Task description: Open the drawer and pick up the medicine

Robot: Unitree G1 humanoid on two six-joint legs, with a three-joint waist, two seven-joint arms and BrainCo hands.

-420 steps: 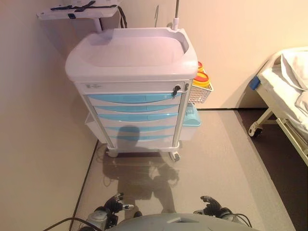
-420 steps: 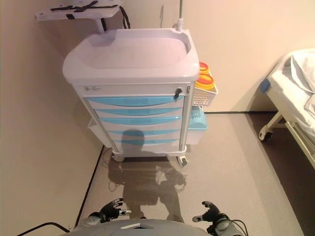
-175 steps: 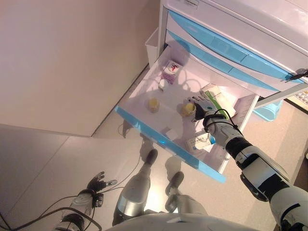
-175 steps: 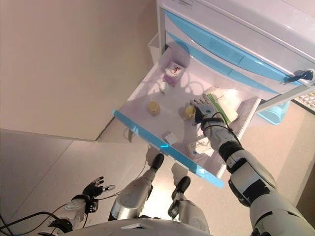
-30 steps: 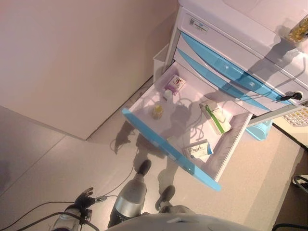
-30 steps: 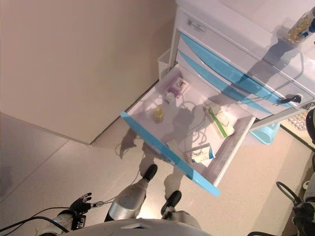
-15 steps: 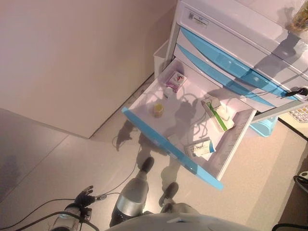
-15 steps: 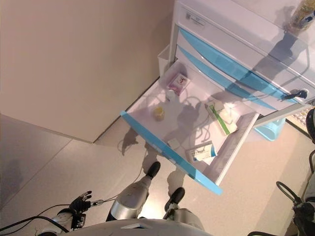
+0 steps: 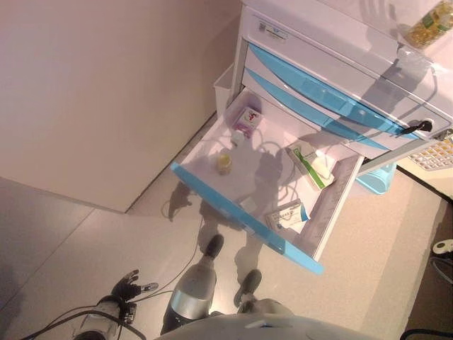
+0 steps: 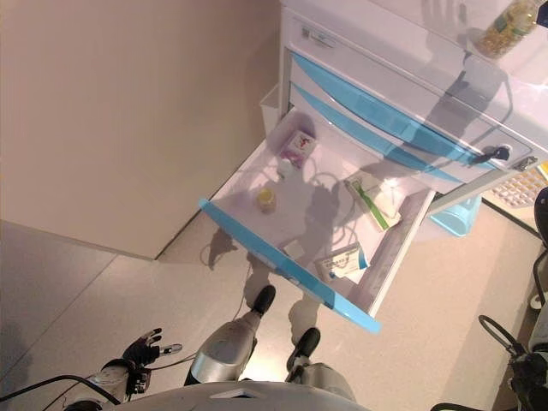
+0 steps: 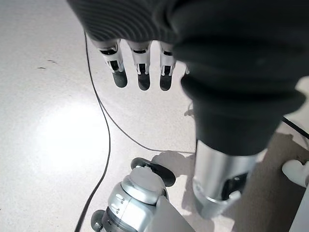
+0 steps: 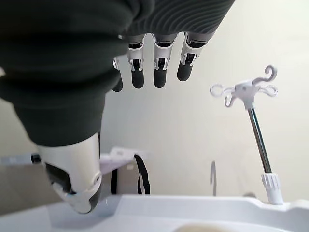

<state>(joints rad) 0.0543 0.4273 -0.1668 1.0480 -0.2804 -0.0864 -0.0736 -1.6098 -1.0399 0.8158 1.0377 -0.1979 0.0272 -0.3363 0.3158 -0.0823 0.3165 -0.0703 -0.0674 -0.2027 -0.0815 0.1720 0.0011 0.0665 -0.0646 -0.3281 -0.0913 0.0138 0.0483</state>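
Note:
The white cart's third drawer, with a blue front, stands pulled out. In it lie a pink-and-white box, a small yellow vial, a green-and-white box and a blue-and-white box. A clear bottle of yellow capsules lies on the cart top. My right hand shows only in its wrist view, fingers straight and empty, above the cart top. My left hand hangs low near the floor, open and empty; it also shows in the left wrist view.
A beige wall runs along the left. A white side bin hangs on the cart's left side, and a light blue bin and a wire basket on its right. An IV pole rises behind the cart.
The whole picture has shifted, so the camera moved. More of the capsule bottle on the cart top shows now. The drawer stays open and its contents have not moved.

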